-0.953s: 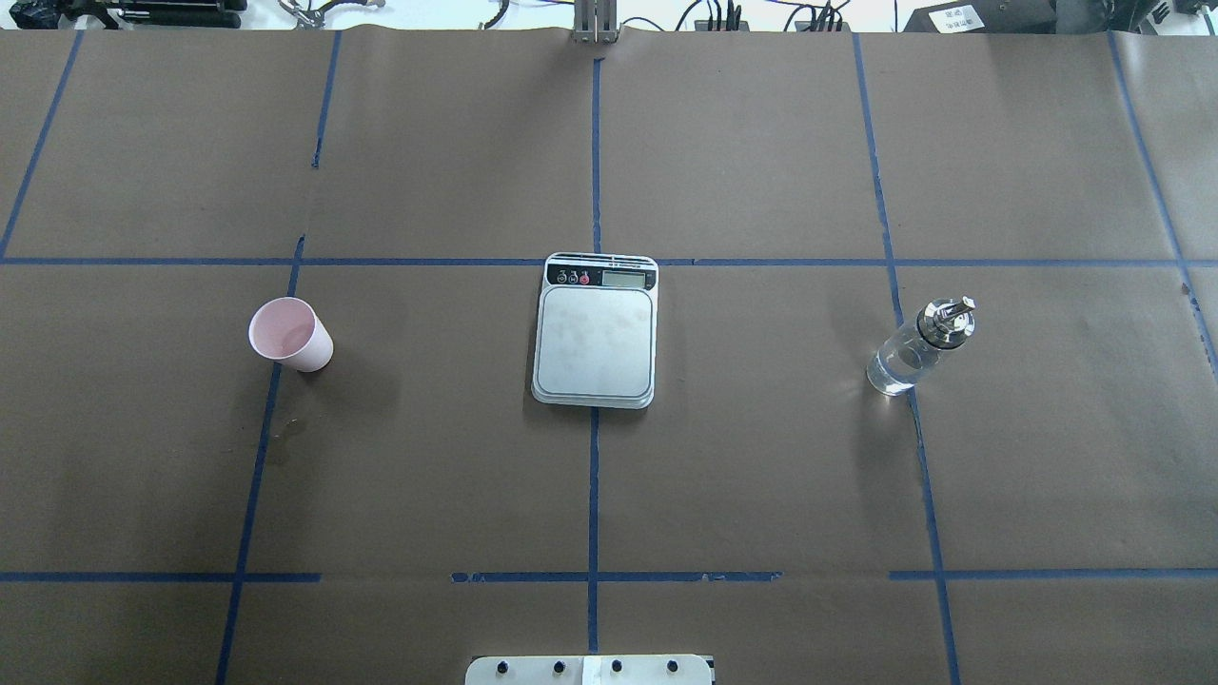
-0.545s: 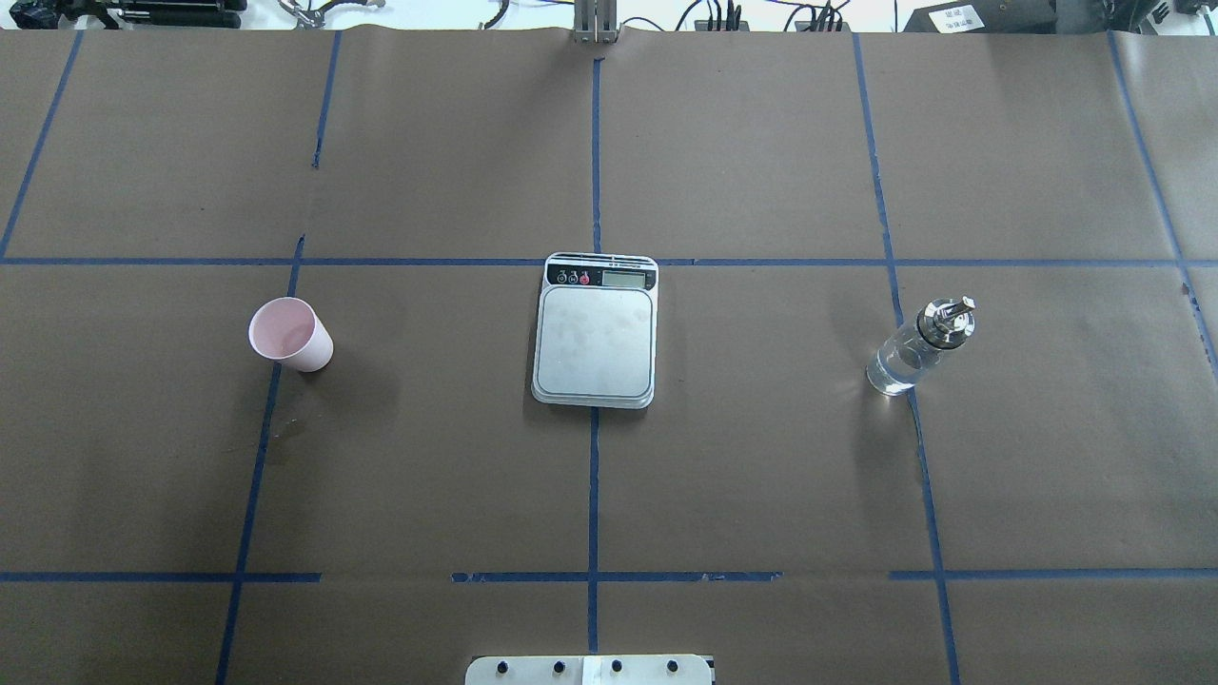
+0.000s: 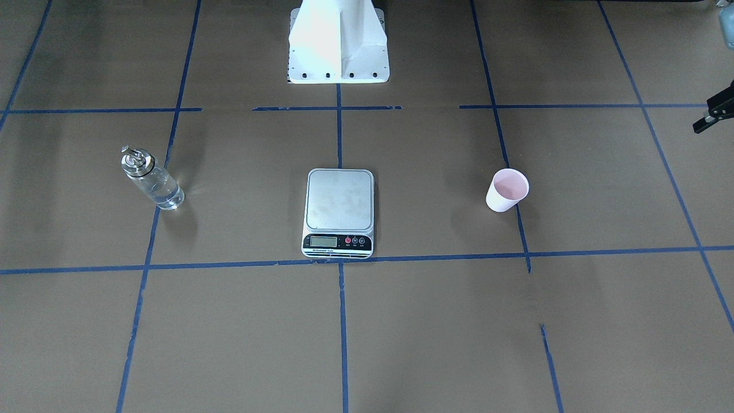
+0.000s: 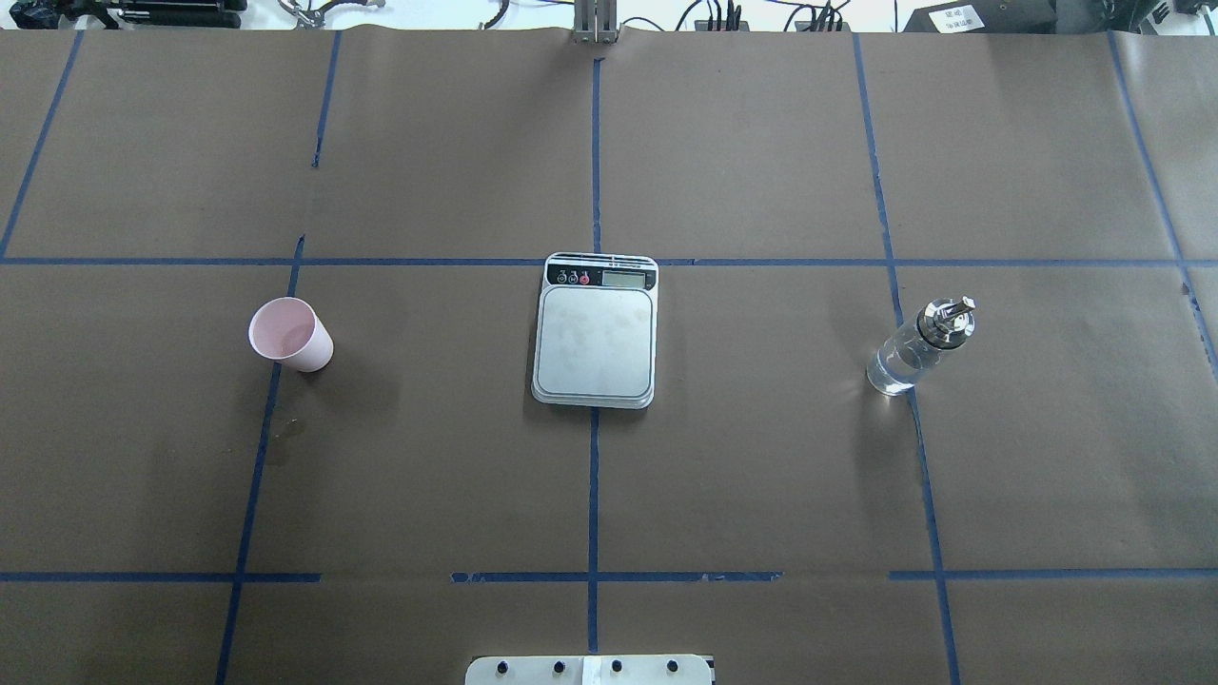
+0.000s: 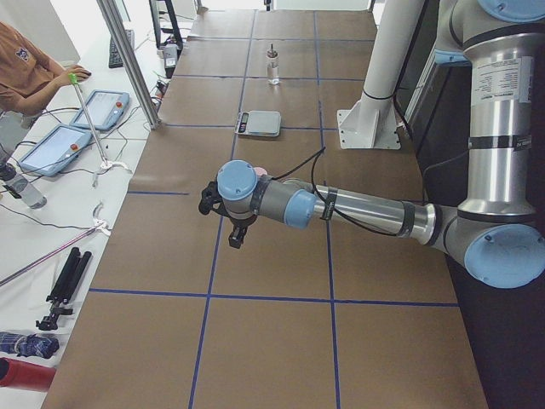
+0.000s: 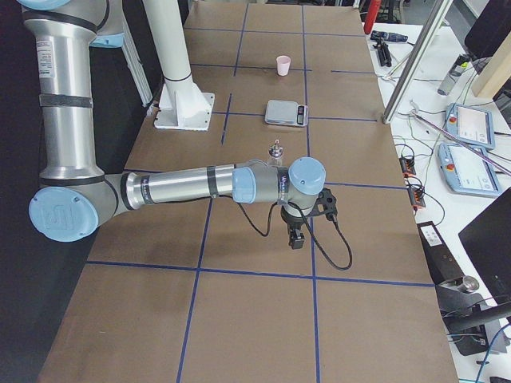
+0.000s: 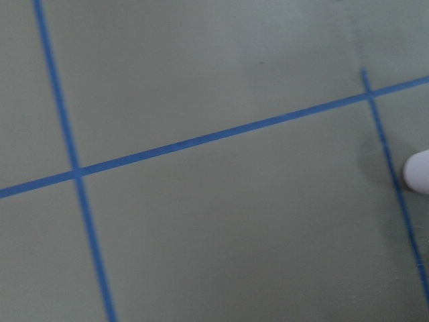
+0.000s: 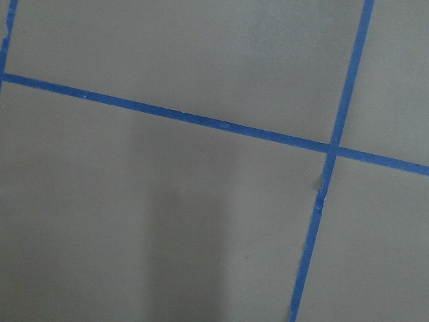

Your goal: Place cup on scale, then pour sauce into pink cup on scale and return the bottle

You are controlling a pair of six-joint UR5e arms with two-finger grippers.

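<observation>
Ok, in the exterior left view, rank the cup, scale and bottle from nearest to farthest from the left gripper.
1. The cup, just beyond the left gripper, on the near side.
2. The scale, in the middle.
3. The bottle, at the far end.

This is a robotics lab set up for testing. The table (image 4: 761,143) is wrapped edge to edge in brown paper and ruled into squares with blue tape (image 4: 594,476). A scale (image 4: 595,333) sits on the middle line. Two robot arms (image 5: 358,209) reach over the table, and a white pedestal (image 3: 338,40) is bolted at the edge on the robot's side. Beyond the far edge, a white surface holds control tablets (image 5: 106,109), cables (image 6: 411,159) (loose and trailing), a folded tripod (image 5: 64,285) and aluminium posts (image 5: 128,60). A person (image 5: 30,68) is at that surface.
</observation>
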